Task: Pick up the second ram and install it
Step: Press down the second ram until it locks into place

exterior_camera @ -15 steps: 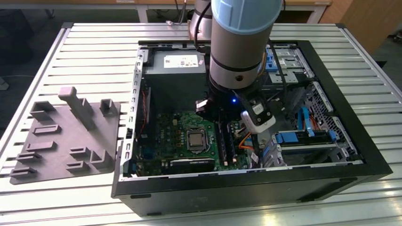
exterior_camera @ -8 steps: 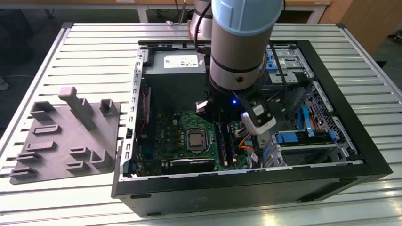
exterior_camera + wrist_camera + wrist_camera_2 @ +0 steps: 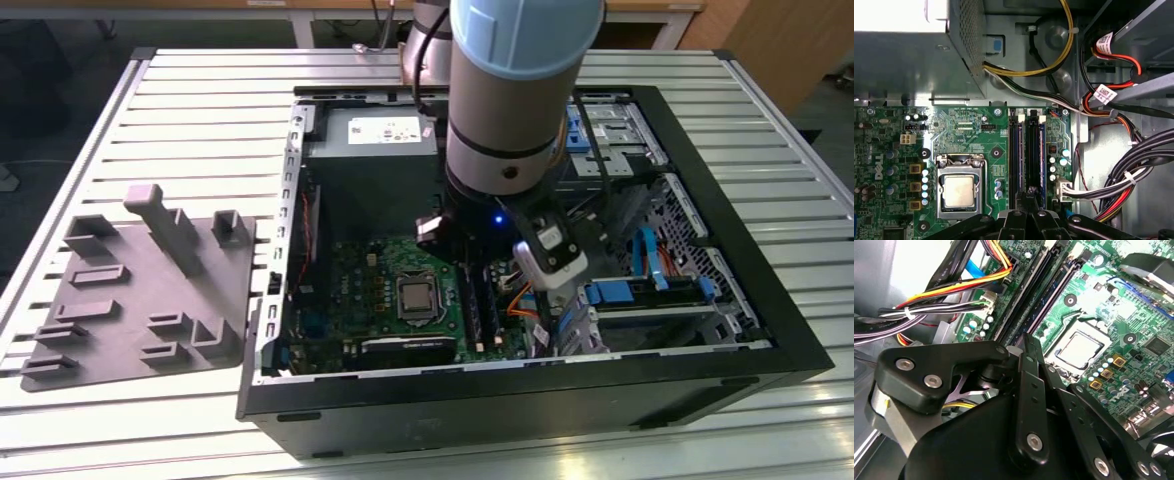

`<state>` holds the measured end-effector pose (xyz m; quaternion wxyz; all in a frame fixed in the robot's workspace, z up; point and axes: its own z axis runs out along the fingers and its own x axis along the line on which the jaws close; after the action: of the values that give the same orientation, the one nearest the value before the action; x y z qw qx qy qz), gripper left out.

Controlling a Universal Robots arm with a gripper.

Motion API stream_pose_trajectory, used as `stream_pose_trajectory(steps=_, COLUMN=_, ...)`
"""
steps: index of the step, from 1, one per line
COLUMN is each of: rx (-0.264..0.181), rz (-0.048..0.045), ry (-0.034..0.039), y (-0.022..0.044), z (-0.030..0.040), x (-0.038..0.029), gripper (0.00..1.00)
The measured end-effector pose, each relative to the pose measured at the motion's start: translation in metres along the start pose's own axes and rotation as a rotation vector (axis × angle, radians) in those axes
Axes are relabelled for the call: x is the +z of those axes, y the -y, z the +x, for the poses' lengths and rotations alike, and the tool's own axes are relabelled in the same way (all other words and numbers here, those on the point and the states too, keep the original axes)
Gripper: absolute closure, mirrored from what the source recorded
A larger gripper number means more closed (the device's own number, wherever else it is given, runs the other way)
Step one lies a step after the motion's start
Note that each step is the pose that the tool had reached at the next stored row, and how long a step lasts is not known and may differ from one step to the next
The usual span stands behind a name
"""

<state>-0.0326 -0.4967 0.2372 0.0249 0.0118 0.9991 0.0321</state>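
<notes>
Item: hand [image 3: 1029,194], inside the open case [image 3: 747,200]. The fingers [image 3: 1026,347] are pressed together into one narrow tip, with nothing pinched between them. In both wrist views the tip is set down at the end of the slot bank just beside the CPU socket [image 3: 959,192].

Item: second ram [image 3: 1034,150]. A long dark stick is seen standing in the slot on the side of the bank away from the CPU socket, running out from under the tip. It is judged to be placed already and now being pushed home; whether its latches are closed cannot be told.

Handling note: pressure is best applied straight down on the stick's top edge, kept in line with the slot. A sideways load would risk tilting it. The cables [image 3: 1124,185], beyond the slots from the CPU socket, are best kept clear of the fingers.

Item: tray [image 3: 134,300]. Grey, moulded, with upright posts, well apart from the CPU socket and outside the case.

Surface: slatted metal tabletop [image 3: 200,100] carrying case and tray.

Room: wooden furniture is glimpsed behind the tabletop, with dark floor at the edges.
</notes>
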Motion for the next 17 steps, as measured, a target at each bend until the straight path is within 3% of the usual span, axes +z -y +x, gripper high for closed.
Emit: stream_pose_trajectory(steps=17, rx=0.0, rz=0.0, ry=0.0, y=0.0096, z=-0.0002, x=-0.0006, gripper=0.89)
